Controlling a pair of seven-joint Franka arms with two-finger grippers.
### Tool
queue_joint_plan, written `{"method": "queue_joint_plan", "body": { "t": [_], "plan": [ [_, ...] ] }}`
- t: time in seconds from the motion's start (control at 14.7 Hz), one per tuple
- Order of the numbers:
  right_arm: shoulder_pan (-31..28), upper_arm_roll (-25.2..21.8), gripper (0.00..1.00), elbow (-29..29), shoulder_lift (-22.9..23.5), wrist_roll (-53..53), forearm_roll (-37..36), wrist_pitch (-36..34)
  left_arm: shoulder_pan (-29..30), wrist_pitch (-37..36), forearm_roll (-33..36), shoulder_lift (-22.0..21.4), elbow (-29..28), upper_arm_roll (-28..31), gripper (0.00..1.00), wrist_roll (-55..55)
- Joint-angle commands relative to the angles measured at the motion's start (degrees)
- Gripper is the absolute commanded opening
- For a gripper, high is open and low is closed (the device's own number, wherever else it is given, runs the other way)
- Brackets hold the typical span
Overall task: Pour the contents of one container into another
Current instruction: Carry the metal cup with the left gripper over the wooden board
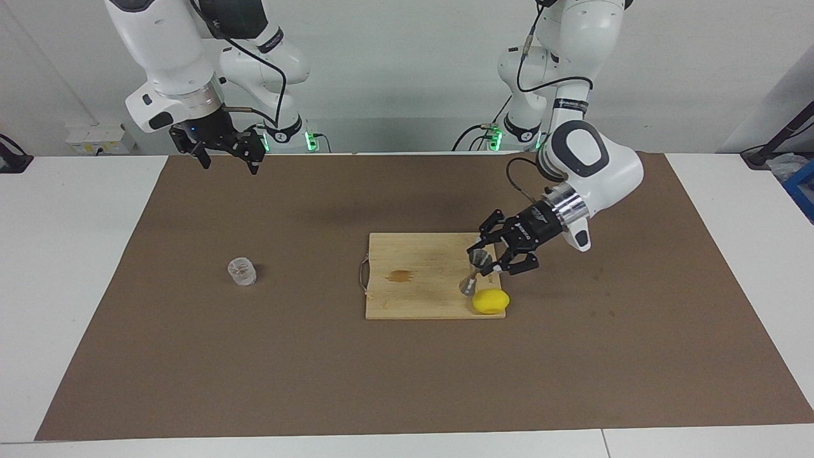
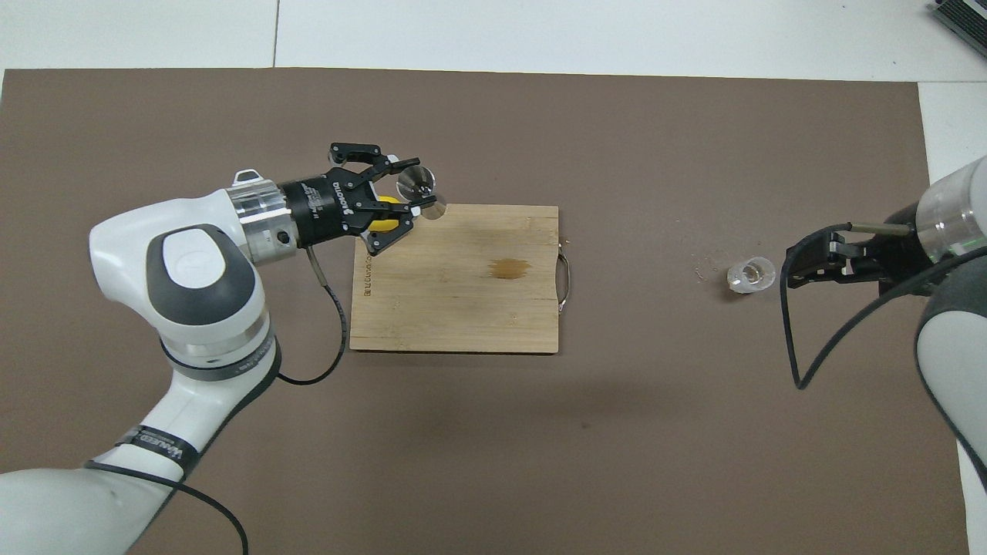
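- Left gripper [image 1: 484, 266] grips the tilted silvery hourglass-shaped steel jigger [image 1: 475, 272] over the bamboo cutting board's [image 1: 420, 254] corner, by the yellow lemon [image 1: 490, 301].
- Right gripper [image 1: 227, 159], jaws apart, waits above the brown mat's [image 1: 407, 381] edge; the small clear glass tumbler [image 1: 241, 271] stands on the mat.

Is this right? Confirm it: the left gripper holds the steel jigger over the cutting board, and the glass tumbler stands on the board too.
Not quite. The left gripper does hold the jigger over the cutting board, but the facing view shows the glass tumbler standing on the brown mat toward the right arm's end, well apart from the board.
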Motion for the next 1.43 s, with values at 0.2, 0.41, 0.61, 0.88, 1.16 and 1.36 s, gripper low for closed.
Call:
{"method": "queue_joint_plan", "body": {
  "t": [0.2, 0.41, 0.61, 0.88, 1.16, 1.36],
  "plan": [
    [-0.62, -0.01, 1.00, -1.79, -1.48, -1.57, 1.18, 1.28, -11.83, 12.07, -7.23, 3.27, 0.82, 0.82, 0.00, -0.34],
    [-0.71, -0.01, 1.00, -1.79, -1.48, -1.57, 1.18, 1.28, -14.12, 12.16, -7.58, 5.65, 1.88, 0.82, 0.00, -0.17],
    [-0.71, -0.01, 1.00, -1.79, -1.48, -1.57, 1.18, 1.28, -14.13, 12.16, -7.58, 7.50, 4.51, 0.90, 0.00, -0.08],
    [-0.71, -0.01, 1.00, -1.79, -1.48, -1.84, 1.18, 1.28, -13.77, 12.25, -7.58, 9.61, 6.89, 0.90, 0.00, 0.10],
    [-0.71, -0.01, 1.00, -1.79, -1.48, -1.75, 1.18, 1.28, -14.21, 12.43, -7.58, 10.58, 7.42, 0.90, 0.00, 0.18],
    [-0.71, -0.01, 1.00, -1.88, -1.57, -1.75, 1.18, 0.57, -14.65, 12.60, -7.58, 11.72, 8.30, 0.99, 0.00, 0.19]
  ]
}}
